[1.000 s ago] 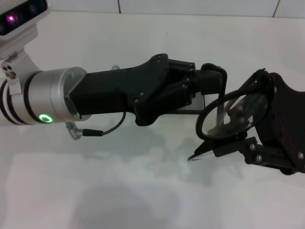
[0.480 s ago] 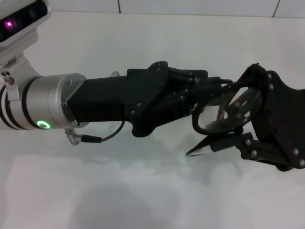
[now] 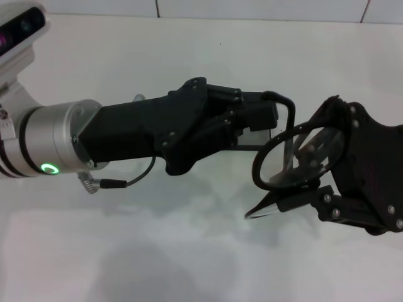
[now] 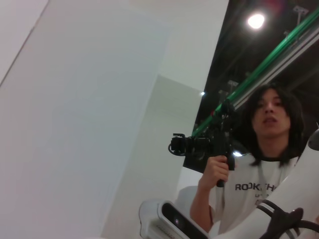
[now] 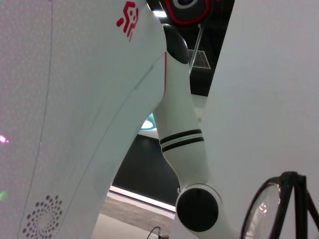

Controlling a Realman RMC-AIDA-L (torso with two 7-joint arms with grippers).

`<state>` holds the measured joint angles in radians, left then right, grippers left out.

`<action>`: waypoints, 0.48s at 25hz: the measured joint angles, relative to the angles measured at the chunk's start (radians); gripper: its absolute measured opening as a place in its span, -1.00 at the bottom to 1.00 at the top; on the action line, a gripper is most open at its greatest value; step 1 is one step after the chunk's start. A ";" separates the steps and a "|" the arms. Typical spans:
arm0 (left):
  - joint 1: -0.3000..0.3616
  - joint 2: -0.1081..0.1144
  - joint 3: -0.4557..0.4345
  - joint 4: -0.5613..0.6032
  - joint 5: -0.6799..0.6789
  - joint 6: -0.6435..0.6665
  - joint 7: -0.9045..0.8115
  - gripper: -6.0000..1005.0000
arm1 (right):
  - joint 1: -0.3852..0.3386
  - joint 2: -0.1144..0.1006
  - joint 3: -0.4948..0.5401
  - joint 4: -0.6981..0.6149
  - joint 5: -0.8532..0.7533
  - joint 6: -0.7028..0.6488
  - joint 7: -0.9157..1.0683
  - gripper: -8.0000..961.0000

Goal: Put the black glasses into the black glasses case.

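Head view: right gripper (image 3: 296, 179), in from the right above the white table (image 3: 189, 251), clamped on the black glasses (image 3: 286, 157), held aloft with one lens ring facing left and a temple arm sticking up and curling over near the left gripper (image 3: 267, 119). Left gripper reaching across from the left, tip just beside that temple arm; opening not discernible. Right wrist view: rim and lens of the glasses at a lower corner, white robot arm (image 5: 182, 124) behind. Left wrist view: person with camera (image 4: 254, 164).

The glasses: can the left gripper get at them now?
Probably yes. The left gripper is right beside the glasses, which the right gripper holds above the table; nothing stands between them.
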<state>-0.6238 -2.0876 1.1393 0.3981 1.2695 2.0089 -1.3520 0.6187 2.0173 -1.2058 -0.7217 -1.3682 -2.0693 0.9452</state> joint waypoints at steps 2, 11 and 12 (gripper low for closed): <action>0.001 0.000 0.000 0.000 -0.001 -0.002 0.001 -0.89 | 0.000 0.000 -0.003 0.000 0.000 0.000 0.000 -0.76; -0.018 -0.005 0.043 0.006 -0.004 0.004 0.007 -0.89 | 0.011 0.001 -0.013 0.035 0.000 0.023 -0.005 -0.76; -0.018 -0.005 0.047 0.006 -0.004 0.004 0.009 -0.89 | 0.011 0.000 -0.013 0.036 0.000 0.023 -0.005 -0.76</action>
<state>-0.6422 -2.0930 1.1862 0.4046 1.2654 2.0132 -1.3434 0.6299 2.0174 -1.2190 -0.6857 -1.3683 -2.0467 0.9402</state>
